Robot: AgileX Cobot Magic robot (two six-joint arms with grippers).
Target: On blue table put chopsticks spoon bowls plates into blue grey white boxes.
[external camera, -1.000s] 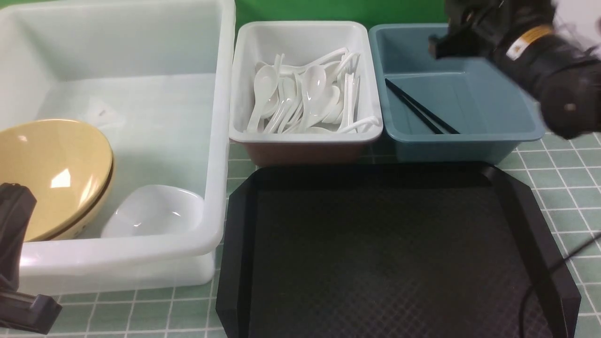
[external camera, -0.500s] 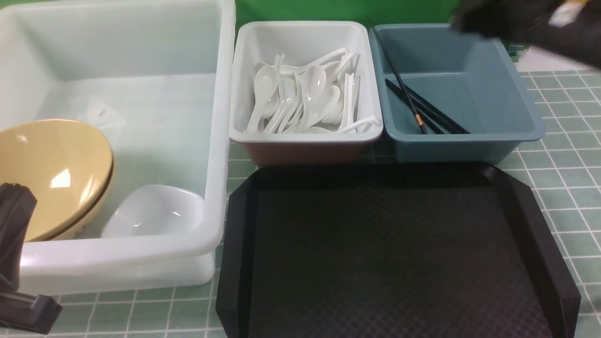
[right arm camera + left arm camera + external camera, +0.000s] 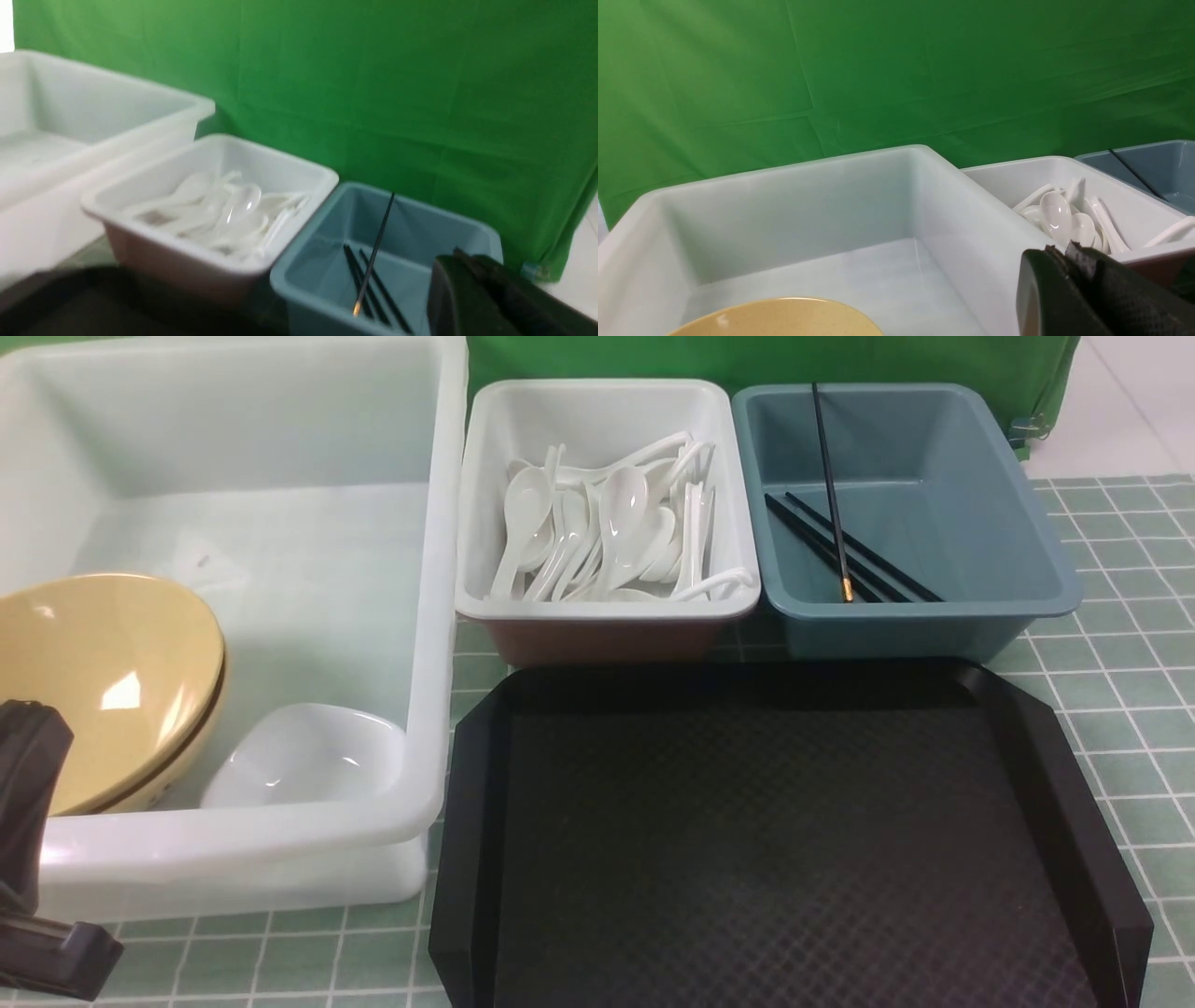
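The table covered in pale green square tiles with white grid lines (image 3: 1120, 709) is seen with three boxes set along it. Along its left edge a very large translucent white plastic bin (image 3: 280, 439) is placed; in its near left corner two wide glossy tan-yellow bowls (image 3: 103, 681) are nested and tilted, and near its near right corner a small glossy white dish (image 3: 308, 756) is tipped up. At the middle of the far edge a small white plastic tub with a brownish outside (image 3: 607, 609) is filled with a heap of glossy white soup spoons (image 3: 621, 518). Just beside it, towards the far right corner, a blue-grey plastic tub (image 3: 934, 610) is placed. Thin black chopsticks (image 3: 868, 555) are laid across its floor, and over them one black chopstick with a gold band (image 3: 831, 485) is leaned, its plain end raised to the far rim and its banded end at the near side. In front of the two smaller tubs a black octagonal tray (image 3: 775, 840) is set. The left end effector (image 3: 1069, 261) is closed narrow, with nothing held, near the large bin. The right end effector (image 3: 462, 266) is likewise closed narrow and held empty, apart from the chopsticks
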